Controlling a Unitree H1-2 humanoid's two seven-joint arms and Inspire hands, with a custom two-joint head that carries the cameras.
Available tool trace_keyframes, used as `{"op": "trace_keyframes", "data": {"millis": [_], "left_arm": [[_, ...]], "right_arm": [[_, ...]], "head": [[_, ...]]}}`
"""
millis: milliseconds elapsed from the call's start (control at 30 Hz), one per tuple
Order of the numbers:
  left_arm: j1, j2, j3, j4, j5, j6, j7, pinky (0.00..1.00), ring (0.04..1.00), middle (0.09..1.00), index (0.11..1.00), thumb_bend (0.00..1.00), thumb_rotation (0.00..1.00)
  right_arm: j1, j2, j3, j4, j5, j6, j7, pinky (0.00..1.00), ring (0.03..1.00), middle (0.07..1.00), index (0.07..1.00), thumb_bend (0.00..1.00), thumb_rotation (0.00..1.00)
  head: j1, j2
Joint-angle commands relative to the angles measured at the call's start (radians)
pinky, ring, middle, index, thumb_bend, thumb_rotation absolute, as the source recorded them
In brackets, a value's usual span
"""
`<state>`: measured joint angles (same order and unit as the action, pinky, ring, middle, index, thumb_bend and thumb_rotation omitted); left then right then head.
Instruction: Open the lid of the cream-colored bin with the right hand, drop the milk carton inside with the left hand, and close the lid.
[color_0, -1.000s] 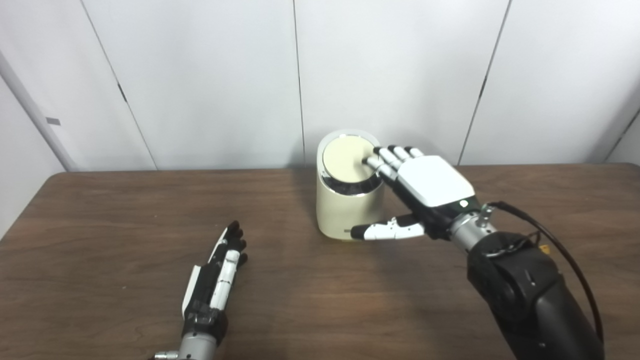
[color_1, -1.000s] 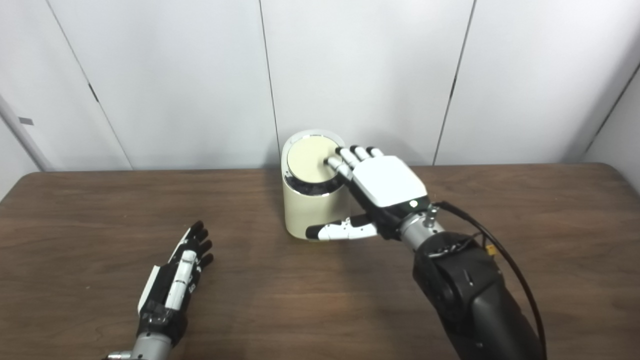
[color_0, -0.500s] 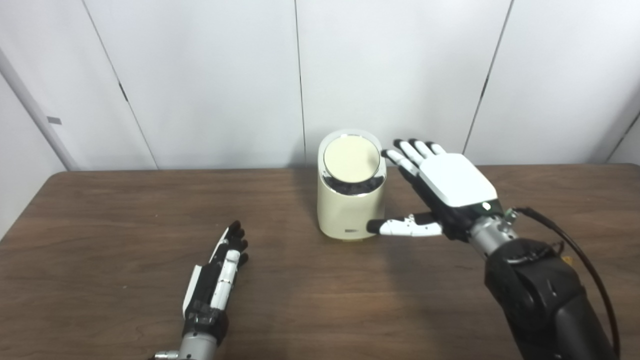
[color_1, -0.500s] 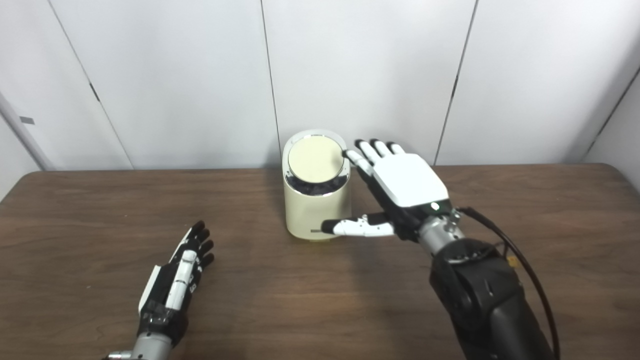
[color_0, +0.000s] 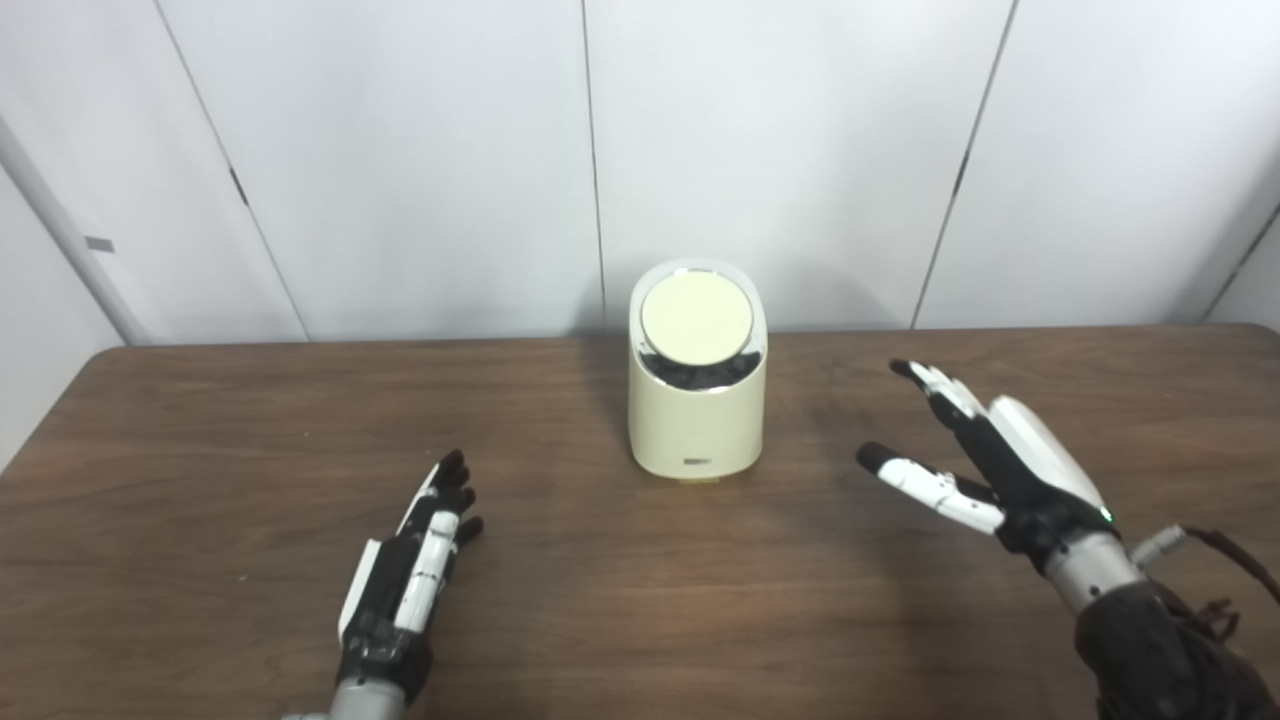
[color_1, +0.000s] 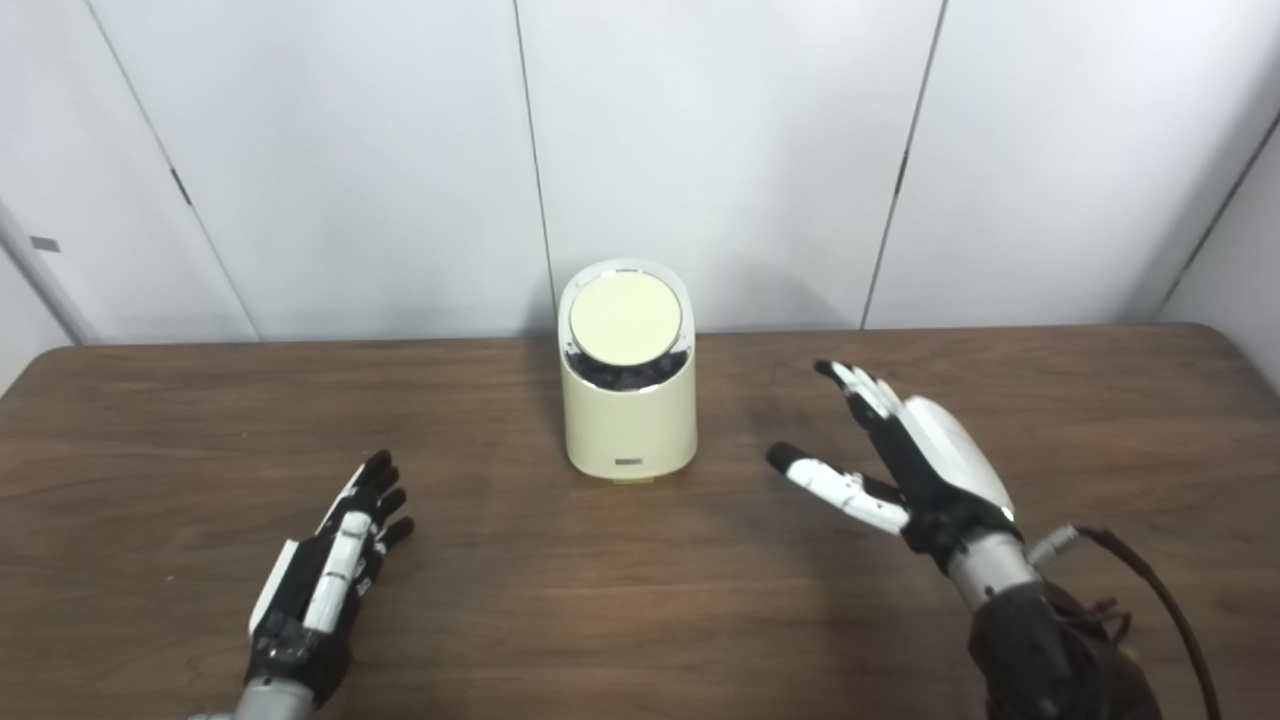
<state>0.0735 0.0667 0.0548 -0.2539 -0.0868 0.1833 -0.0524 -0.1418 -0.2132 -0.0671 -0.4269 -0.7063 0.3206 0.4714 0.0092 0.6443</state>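
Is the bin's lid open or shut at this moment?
Shut. The round cream lid sits flat in the chrome ring atop the bin; no opening shows. Both hands, left and right, are away.

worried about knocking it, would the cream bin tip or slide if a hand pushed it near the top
The cream bin is taller than wide with a small base, so a push near its lid may well tip it. It looks like smooth, rigid plastic on the smooth table, so a low push would likely slide it.
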Motion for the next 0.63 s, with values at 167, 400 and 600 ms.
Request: {"op": "trace_keyframes", "data": {"millis": [167,400,600], "left_arm": [[0.040,0.023,0.023,-0.050,-0.006,-0.079,-0.004,0.95,0.951,0.960,1.000,0.54,0.84],[0.094,0.009,0.046,-0.039,-0.011,-0.205,0.006,0.93,0.939,0.947,1.000,0.54,0.83],[0.113,-0.009,0.073,0.002,-0.041,-0.284,0.017,0.94,0.936,0.935,0.990,0.54,0.82]], "right_arm": [[0.059,0.053,-0.074,0.050,0.284,-0.048,-0.132,0.88,0.947,0.969,0.960,0.53,0.95],[0.131,0.145,-0.121,0.129,0.533,-0.175,-0.266,0.89,0.940,0.948,0.943,0.44,0.86],[0.165,0.151,-0.114,0.175,0.607,-0.240,-0.327,0.93,0.949,0.943,0.948,0.46,0.92]], "head": [[-0.007,0.001],[-0.006,0.004],[-0.008,0.001]]}}
